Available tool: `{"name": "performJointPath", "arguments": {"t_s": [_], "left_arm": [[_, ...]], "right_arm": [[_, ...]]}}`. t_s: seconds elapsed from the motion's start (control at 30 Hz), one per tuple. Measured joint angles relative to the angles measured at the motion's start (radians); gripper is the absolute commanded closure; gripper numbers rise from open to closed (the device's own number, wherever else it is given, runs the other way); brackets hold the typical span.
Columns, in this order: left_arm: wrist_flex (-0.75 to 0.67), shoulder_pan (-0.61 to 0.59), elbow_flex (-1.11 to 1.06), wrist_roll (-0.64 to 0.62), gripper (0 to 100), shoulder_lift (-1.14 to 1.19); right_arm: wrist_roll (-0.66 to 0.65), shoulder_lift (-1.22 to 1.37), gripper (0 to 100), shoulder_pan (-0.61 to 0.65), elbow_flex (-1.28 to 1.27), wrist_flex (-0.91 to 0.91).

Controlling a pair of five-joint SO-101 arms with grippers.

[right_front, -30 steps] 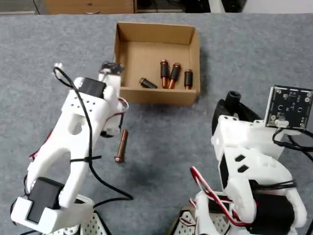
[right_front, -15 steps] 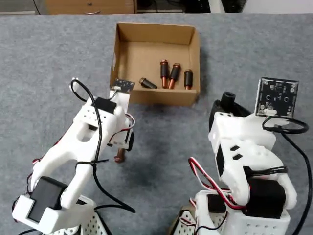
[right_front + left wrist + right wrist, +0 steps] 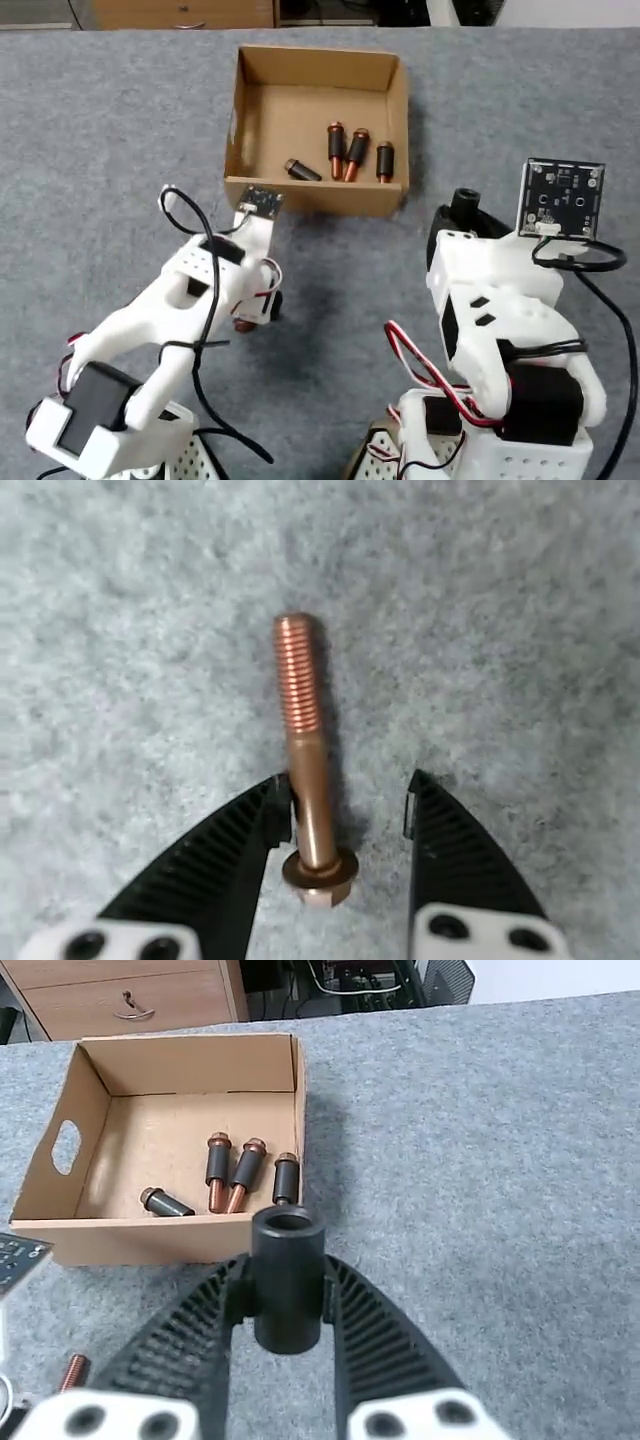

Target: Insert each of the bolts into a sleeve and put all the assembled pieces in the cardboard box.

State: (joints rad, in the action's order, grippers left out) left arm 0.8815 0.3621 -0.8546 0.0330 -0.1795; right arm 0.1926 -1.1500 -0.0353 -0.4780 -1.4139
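A copper bolt (image 3: 308, 760) lies flat on the grey felt. My left gripper (image 3: 350, 792) is open and straddles it just above the flanged head, one finger (image 3: 245, 830) touching the shank. In the high view the left arm (image 3: 215, 285) covers the bolt except its head (image 3: 243, 323). My right gripper (image 3: 287, 1285) is shut on an upright black sleeve (image 3: 288, 1245), held above the felt right of the cardboard box (image 3: 340, 198); from above the sleeve (image 3: 467, 204) shows its open top. Several assembled pieces (image 3: 345, 150) lie in the box.
The open-topped box (image 3: 180, 1242) has a hand-hole in its left wall. A drawer cabinet (image 3: 130, 990) stands beyond the table's far edge. Bare felt stretches between the two arms and right of the box. Both arm bases sit at the near edge.
The left arm has drawn back from the box's front wall and come down over the bolt, covering most of it. The right arm shifted slightly, still holding the sleeve.
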Motion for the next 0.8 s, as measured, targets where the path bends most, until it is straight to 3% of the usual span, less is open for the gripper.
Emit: {"name": "performJointPath", "arguments": {"t_s": [0.23,0.4,0.8], "left_arm": [[-0.063,0.000,-0.044,0.000,81,-0.009],[-0.063,0.008,-0.037,0.000,96,0.029],[0.192,0.014,0.327,-0.003,98,0.350]], "right_arm": [[0.000,0.000,99.6,0.002,0.000,0.000],[0.000,0.000,99.6,0.002,0.000,0.000],[-0.014,0.000,99.6,0.002,0.000,0.000]]}}
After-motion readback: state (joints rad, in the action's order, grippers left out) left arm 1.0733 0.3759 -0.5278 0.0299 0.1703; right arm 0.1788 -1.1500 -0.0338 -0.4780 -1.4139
